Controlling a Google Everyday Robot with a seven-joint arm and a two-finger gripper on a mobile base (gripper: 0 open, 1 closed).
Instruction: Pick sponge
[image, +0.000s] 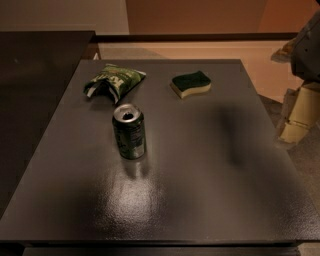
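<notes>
The sponge (190, 84) lies flat on the far middle-right part of the dark table (200, 190), with its dark green scouring top up and its pale yellow foam base showing along the near edge. My gripper (296, 118) hangs at the right edge of the view, beyond the table's right side. It is well to the right of the sponge and nearer to me, and it touches nothing. A blurred shadow of the arm falls on the table right of centre.
An opened green drink can (129, 132) stands upright left of centre. A crumpled green-and-white snack bag (113, 81) lies at the far left, level with the sponge. Another dark surface (35, 75) adjoins on the left. Pale floor lies beyond the table's far edge.
</notes>
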